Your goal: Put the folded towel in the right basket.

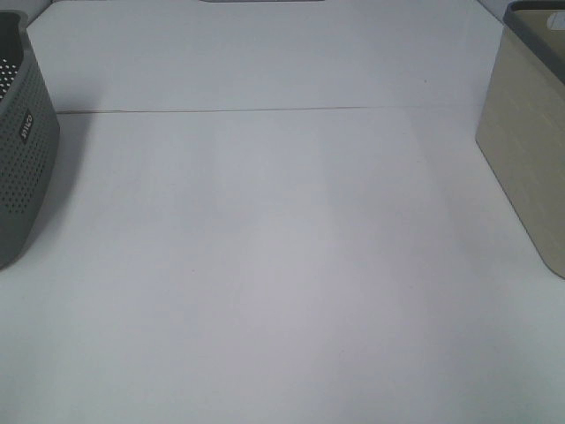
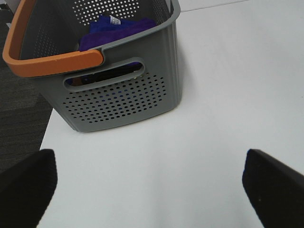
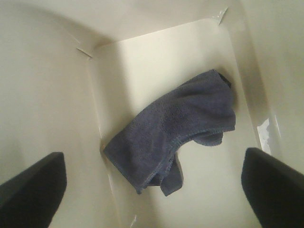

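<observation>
A dark grey-blue towel lies rumpled on the floor of the beige right basket, seen from above in the right wrist view. My right gripper is open and empty above it, fingers wide apart. The same beige basket stands at the right edge of the exterior view. My left gripper is open and empty over the table, near the grey perforated basket. Neither arm shows in the exterior view.
The grey basket with an orange handle stands at the table's left edge and holds a purple cloth. A seam line crosses the white table. Dark floor lies beyond the left edge.
</observation>
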### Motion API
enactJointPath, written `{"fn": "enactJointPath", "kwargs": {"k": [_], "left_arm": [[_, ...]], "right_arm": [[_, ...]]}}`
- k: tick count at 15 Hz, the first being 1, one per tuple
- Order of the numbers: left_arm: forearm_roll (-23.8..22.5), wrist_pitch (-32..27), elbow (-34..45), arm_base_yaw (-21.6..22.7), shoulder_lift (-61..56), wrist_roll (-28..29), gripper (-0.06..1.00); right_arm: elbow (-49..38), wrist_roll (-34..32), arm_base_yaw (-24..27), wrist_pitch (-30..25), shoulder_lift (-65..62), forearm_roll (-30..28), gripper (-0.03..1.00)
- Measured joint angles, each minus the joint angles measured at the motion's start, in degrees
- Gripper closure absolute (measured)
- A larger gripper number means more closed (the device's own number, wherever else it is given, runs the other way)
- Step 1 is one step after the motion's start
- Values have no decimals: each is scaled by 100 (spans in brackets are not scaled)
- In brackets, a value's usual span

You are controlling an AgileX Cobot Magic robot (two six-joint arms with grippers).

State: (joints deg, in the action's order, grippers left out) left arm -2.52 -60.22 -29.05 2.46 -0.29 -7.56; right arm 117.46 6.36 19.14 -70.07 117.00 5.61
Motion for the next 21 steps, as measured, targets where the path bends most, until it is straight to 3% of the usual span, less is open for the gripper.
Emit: {"fn": "enactJointPath", "kwargs": {"k": [3, 7, 10, 11, 16, 21], "left_arm": [[0, 0, 0, 0, 0, 0, -5], [-6, 0, 0, 0, 0, 0, -5], [-17, 6, 0, 0, 0, 0, -5], [-17, 0, 0, 0, 0, 0, -5], [-17, 0, 0, 0, 0, 0, -5], [-17, 0, 0, 0, 0, 0, -5]], "right_arm": [[-11, 52, -166, -6, -143, -34, -1], [-17, -92, -1576, 17, -951, -229, -1], [-510, -246, -2154, 46, -1639, -241, -1], [-1719, -304, -2361, 74, -2613, -241, -1], [-5867, -435, -2452, 367, -6600, -138, -1], [-8004, -573, -2458, 321, -9419, -384, -1]]}}
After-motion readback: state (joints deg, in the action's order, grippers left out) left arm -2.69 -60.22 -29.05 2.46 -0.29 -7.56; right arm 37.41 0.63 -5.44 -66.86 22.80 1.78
